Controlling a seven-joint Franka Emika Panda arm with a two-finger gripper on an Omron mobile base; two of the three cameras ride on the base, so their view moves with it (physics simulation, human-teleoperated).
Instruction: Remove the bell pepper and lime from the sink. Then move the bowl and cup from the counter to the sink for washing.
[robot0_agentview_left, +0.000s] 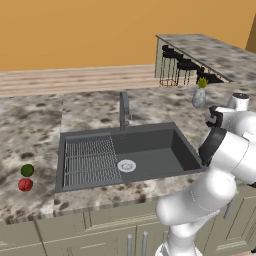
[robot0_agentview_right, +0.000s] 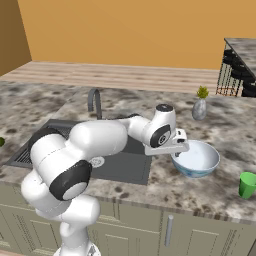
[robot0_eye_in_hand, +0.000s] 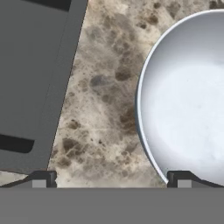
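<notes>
My gripper (robot0_agentview_right: 176, 150) hangs open over the left rim of the bowl (robot0_agentview_right: 197, 159), right of the sink (robot0_agentview_right: 120, 165). In the hand view the bowl (robot0_eye_in_hand: 188, 100) shows its white inside. One fingertip (robot0_eye_in_hand: 181, 178) sits at its rim. The other fingertip (robot0_eye_in_hand: 41, 179) is over the counter (robot0_eye_in_hand: 105, 100), by the sink's edge (robot0_eye_in_hand: 30, 78). Nothing is between the jaws. The green cup (robot0_agentview_right: 247, 185) stands on the counter right of the bowl. The red bell pepper (robot0_agentview_left: 25, 185) and the dark green lime (robot0_agentview_left: 27, 170) lie on the counter left of the sink (robot0_agentview_left: 125, 155).
A grey vase (robot0_agentview_right: 199, 109) with a yellow-green plant stands behind the bowl. The dark faucet (robot0_agentview_left: 123, 110) rises at the sink's back edge. A wire rack (robot0_agentview_left: 90, 161) covers the basin's left half, beside the white drain (robot0_agentview_left: 126, 165). A raised bar with stools (robot0_agentview_left: 182, 67) stands far right.
</notes>
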